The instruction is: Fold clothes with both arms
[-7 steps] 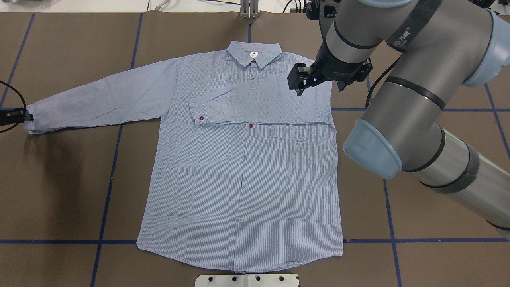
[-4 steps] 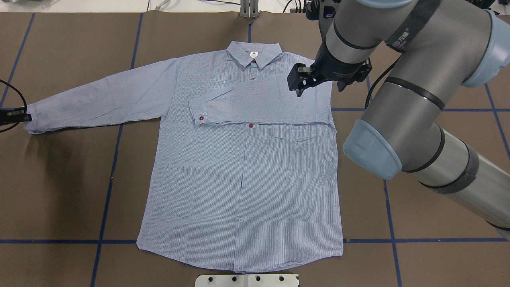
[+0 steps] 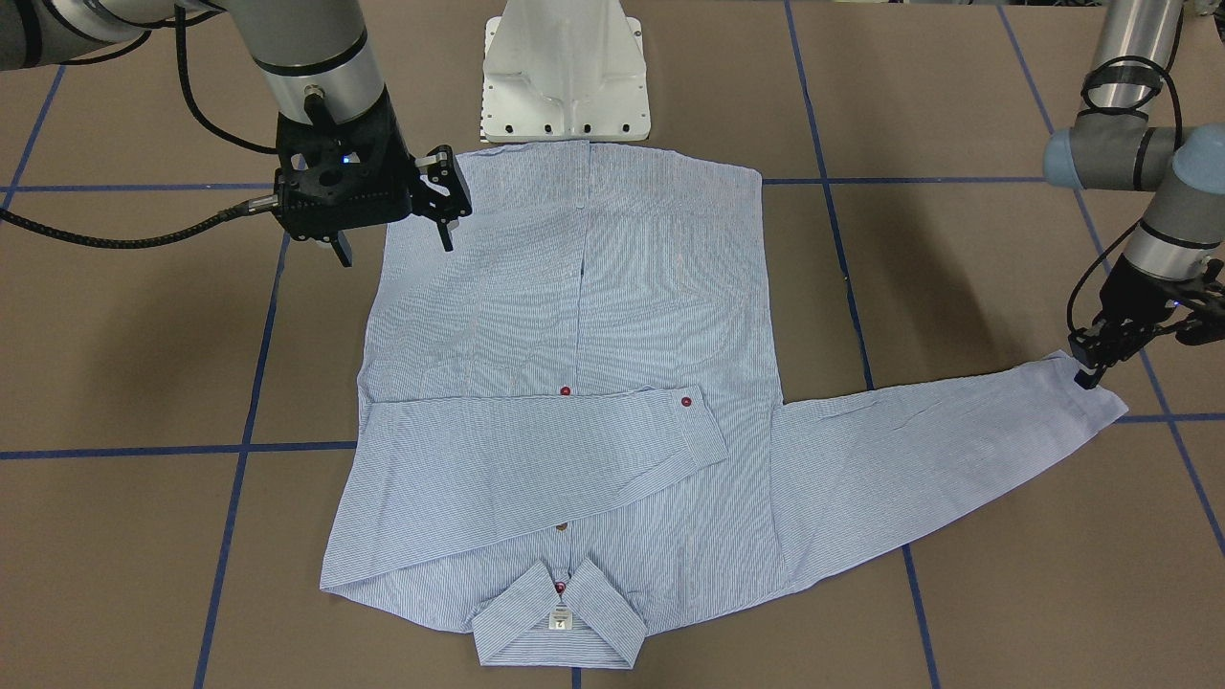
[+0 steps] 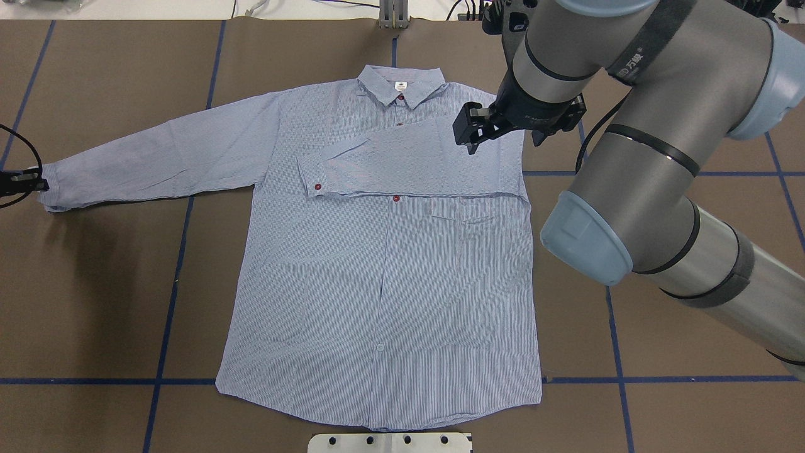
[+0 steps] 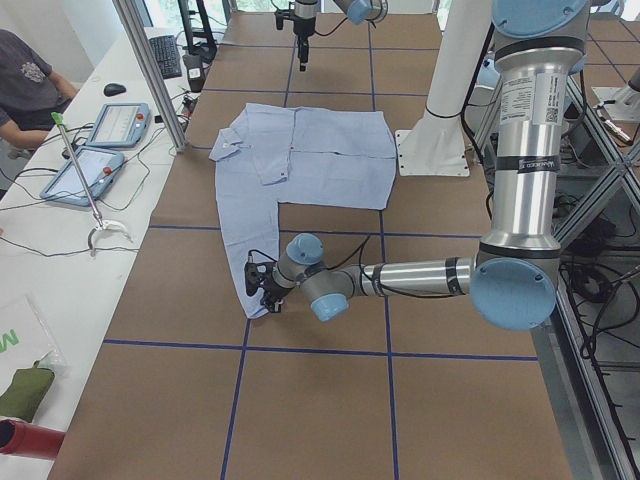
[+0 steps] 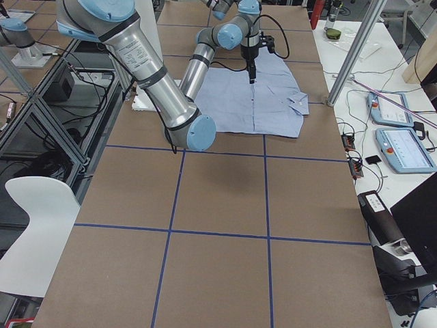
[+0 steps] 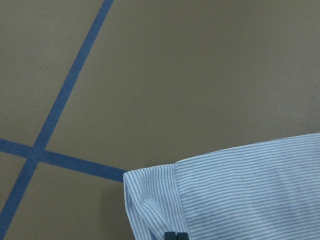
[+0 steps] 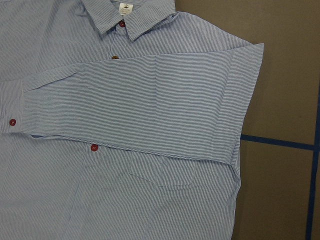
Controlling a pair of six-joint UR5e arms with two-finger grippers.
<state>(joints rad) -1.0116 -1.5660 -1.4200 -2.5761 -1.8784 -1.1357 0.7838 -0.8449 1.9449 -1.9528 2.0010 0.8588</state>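
Over the shirt [image 3: 574,287], the right hand [image 3: 394,251] hangs, jaws spread.

We see a light blue striped long-sleeved shirt [image 5: 320,150] lying flat on the brown surface [image 5: 400,400], one sleeve stretched toward us. Nearest us, the left end effector [image 5: 264,300] meets its cuff; far off, the right end effector [image 5: 303,58] hangs raised near the shirt's far edge.

You have bright, even light from above; soft shadows lie on the table [image 4: 82,264], and the shirt's [image 4: 377,283] fine stripes shimmer with moiré overhead.
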